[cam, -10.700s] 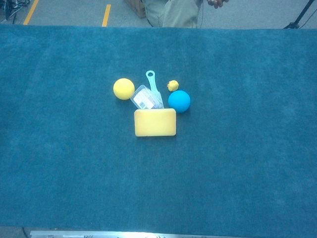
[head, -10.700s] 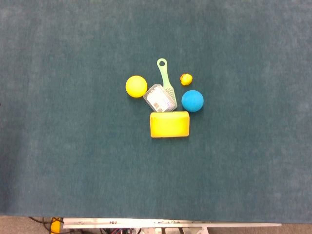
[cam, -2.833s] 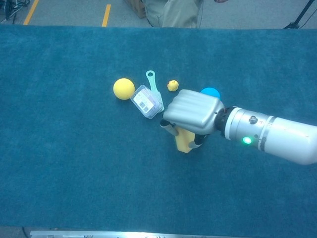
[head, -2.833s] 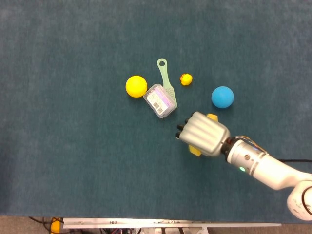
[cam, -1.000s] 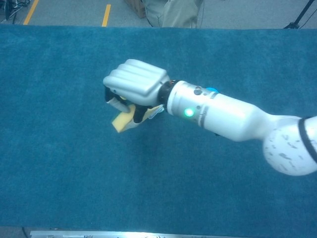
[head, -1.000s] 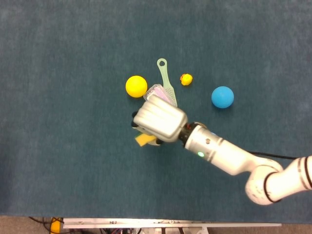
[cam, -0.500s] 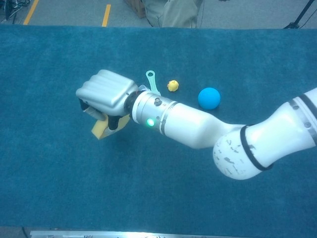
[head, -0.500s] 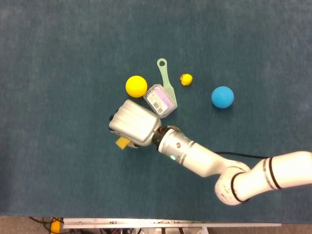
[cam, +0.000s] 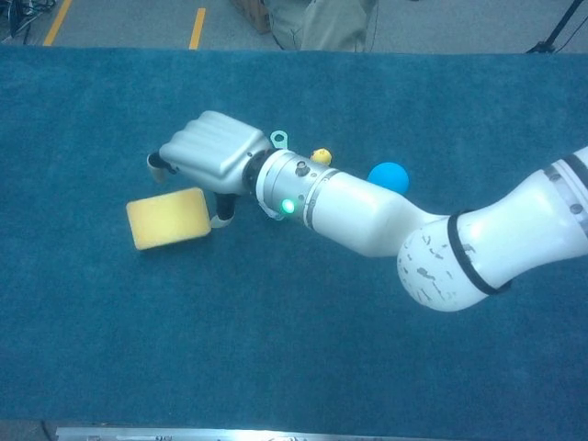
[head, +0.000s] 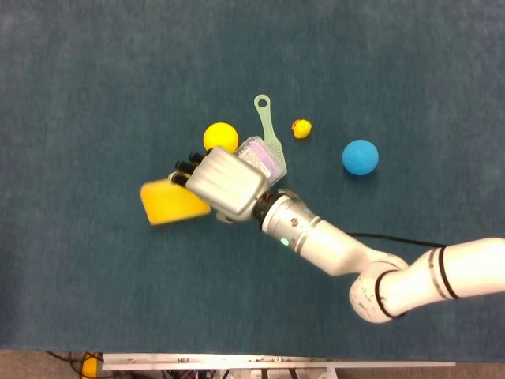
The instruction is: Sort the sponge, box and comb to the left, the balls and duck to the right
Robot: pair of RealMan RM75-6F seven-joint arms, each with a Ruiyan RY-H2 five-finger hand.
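1. Your right hand (head: 223, 185) hangs above the table (head: 79, 79), fingers spread, gripping nothing.
2. The sponge (head: 171, 203) is falling, just left of that hand.
3. Yellow ball (head: 220, 137), box (head: 263, 159), comb (head: 268, 126), duck (head: 301, 128) cluster centrally; blue ball (head: 360, 157) sits apart, rightward.

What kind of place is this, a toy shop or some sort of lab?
Most likely a robot test lab: a white robot arm works over a table covered in teal cloth, small items like a comb are laid out, and yellow floor tape shows behind.
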